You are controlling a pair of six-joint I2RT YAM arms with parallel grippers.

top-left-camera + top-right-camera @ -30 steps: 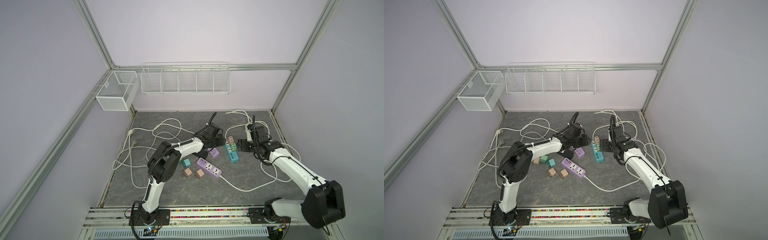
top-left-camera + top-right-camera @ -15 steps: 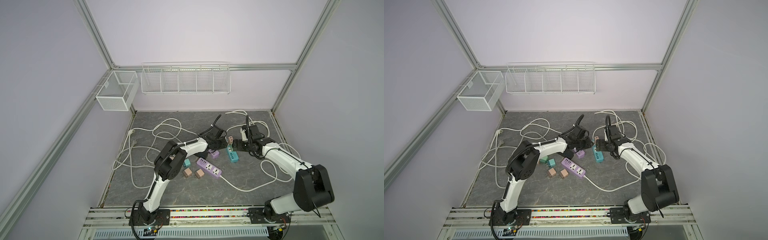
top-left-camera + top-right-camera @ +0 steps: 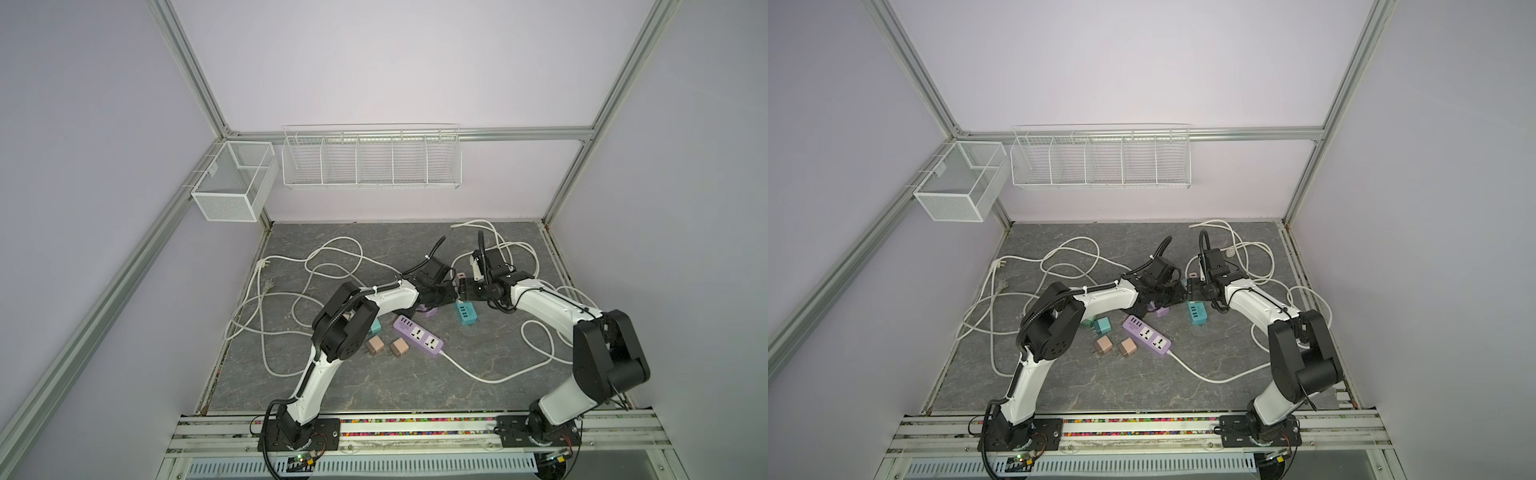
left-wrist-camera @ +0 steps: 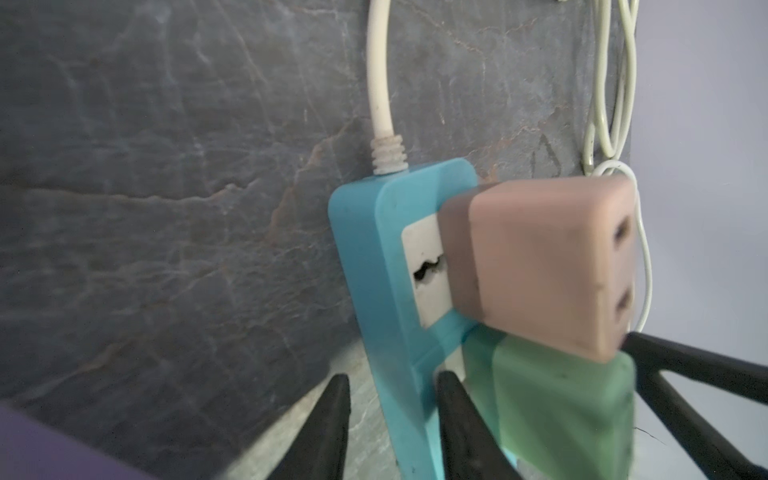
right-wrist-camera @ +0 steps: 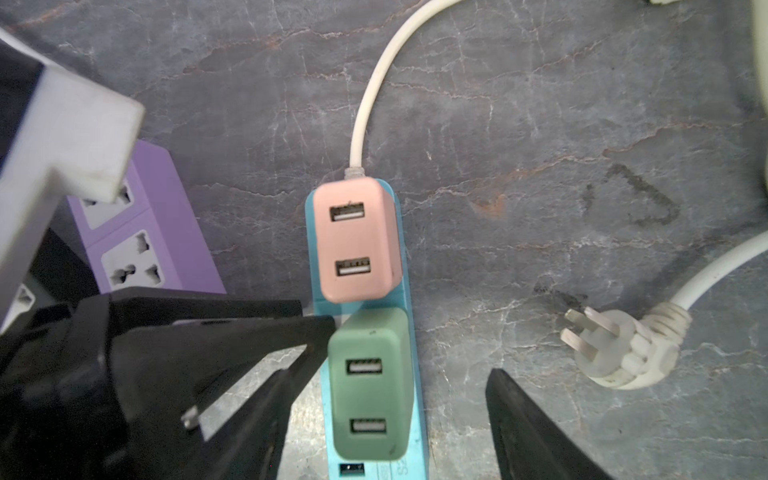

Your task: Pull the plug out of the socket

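Observation:
A teal power strip [image 5: 409, 299] lies on the slate floor with a pink plug [image 5: 353, 241] and a green plug [image 5: 370, 386] seated in its sockets. My right gripper [image 5: 395, 415] hangs over the green plug, open, one finger on each side and floor showing in both gaps. My left gripper [image 4: 395, 386] comes in from the strip's other side. Its narrow jaws straddle the strip's rim [image 4: 386, 353], with one fingertip [image 4: 451, 395] on the strip's face beside the green plug. In both top views the two grippers [image 3: 456, 291] [image 3: 1185, 291] meet above the strip [image 3: 466, 312] [image 3: 1198, 312].
A purple power strip [image 3: 417, 336] [image 5: 141, 232] lies just left of the teal one. Loose adapters, brown [image 3: 375, 345] and teal [image 3: 1102, 325], sit near it. White cables loop over the floor [image 3: 324, 270], and a white three-pin plug [image 5: 615, 349] lies right of the strip.
Both arms have come together over the teal strip, the right gripper moving leftward over the green plug. Both pairs of jaws have narrowed.

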